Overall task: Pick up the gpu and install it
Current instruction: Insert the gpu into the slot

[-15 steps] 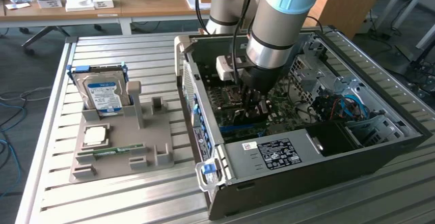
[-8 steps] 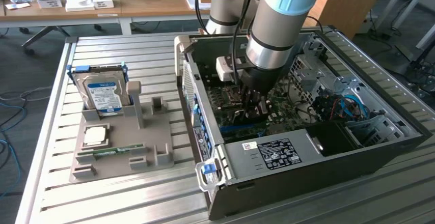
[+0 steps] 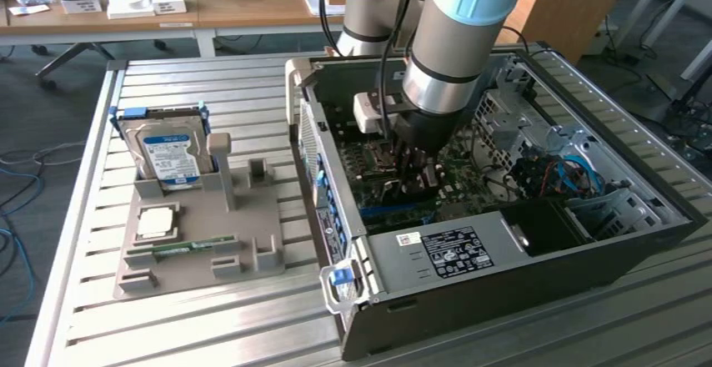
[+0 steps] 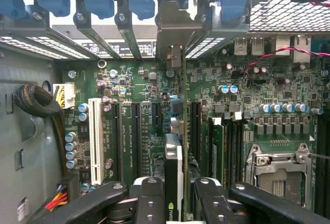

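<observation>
Gpu (image 4: 174, 175) edge-on, green board, silver bracket, gripped by hand (image 4: 174, 203)

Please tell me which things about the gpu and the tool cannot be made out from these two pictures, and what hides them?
- Exterior view: the tool reaches down inside the computer case; the arm and the dark interior hide the gpu there.
- Wrist view: the gpu is seen edge-on between the tool fingers; its fan face is turned away.
- Wrist view: whether the card's lower edge sits in a motherboard slot is hidden by the card itself.
</observation>
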Motion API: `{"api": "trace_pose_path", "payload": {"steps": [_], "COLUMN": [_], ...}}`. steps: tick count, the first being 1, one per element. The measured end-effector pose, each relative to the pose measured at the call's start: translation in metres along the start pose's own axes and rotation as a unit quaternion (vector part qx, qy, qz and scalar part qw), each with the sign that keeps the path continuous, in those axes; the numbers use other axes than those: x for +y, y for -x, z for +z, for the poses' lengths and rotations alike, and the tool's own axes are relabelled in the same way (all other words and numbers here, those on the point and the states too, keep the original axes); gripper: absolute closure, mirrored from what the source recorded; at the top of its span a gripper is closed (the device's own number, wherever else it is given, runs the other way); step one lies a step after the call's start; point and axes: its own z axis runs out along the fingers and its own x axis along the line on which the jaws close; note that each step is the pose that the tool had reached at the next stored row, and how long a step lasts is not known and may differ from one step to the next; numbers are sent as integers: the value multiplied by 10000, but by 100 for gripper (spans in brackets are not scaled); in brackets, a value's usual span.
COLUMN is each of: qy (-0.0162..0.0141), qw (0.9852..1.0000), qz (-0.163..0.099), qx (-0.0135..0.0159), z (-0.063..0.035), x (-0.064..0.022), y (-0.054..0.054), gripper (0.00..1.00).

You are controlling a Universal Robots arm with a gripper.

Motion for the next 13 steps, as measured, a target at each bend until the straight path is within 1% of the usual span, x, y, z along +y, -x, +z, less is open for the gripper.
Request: {"api": "trace_pose_path", "payload": {"steps": [3,11,13], "qy": [-3,-6,-8], "qw": [10000,10000,10000], "qz": [52,68,69], "qx": [0,0,6], "z": [0,6,14], "x": [0,2,2], "y": [0,1,0], "gripper": [73,73,73]}}
